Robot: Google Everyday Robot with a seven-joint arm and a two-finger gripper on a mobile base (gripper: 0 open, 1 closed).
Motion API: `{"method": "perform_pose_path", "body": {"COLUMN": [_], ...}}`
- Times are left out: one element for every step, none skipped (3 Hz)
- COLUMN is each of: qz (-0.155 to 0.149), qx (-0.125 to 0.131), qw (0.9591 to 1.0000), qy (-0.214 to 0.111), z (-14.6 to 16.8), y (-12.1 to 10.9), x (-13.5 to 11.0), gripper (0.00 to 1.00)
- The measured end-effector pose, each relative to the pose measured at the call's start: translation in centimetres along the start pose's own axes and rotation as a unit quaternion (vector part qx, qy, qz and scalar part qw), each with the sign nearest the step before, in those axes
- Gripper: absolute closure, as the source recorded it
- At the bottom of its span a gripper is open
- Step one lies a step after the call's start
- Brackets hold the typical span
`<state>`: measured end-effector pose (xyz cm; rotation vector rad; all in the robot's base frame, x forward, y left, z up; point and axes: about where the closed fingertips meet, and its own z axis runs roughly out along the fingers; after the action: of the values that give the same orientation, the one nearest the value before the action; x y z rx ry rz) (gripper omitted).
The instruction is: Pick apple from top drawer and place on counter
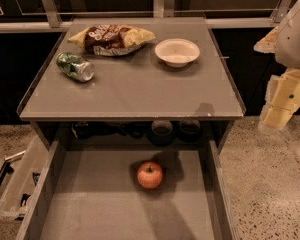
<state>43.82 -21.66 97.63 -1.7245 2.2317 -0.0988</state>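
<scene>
We see the apple [149, 174], red with yellowish patches and a short stem, resting on the floor of the open top drawer [90, 204], toward its back. The gripper [279, 115] hangs well apart, up at the right beside the counter [135, 86], pointing down from the arm [295, 34]; it is wide open.

apple [149, 175]: small, round, red with yellowish patches, stem up. resting on floor of top drawer [90, 204], near centre, clear of side walls. top drawer: grey, shallow, pulled open below counter [140, 91]. counter: flat grey matte top, thin raised rim. gripper [276, 118]: beyond counter's right edge, well apart from apple.
</scene>
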Motion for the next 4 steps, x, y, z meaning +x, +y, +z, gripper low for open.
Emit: {"method": "perform_pose_path", "body": {"qz": [0.0, -0.002, -0.016, -0.029], "qx": [0.0, -0.001, 0.009, 0.024], "qw": [1.0, 0.9999, 0.9991, 0.9959], "qy": [0.0, -0.012, -0.038, -0.082], "z": [0.0, 0.9, 2.5, 5.4], "y": [0.0, 0.5, 2.2, 3.9], "x": [0.0, -0.5, -0.6, -0.2], "gripper": [0.0, 0.0, 0.0, 0.0]}}
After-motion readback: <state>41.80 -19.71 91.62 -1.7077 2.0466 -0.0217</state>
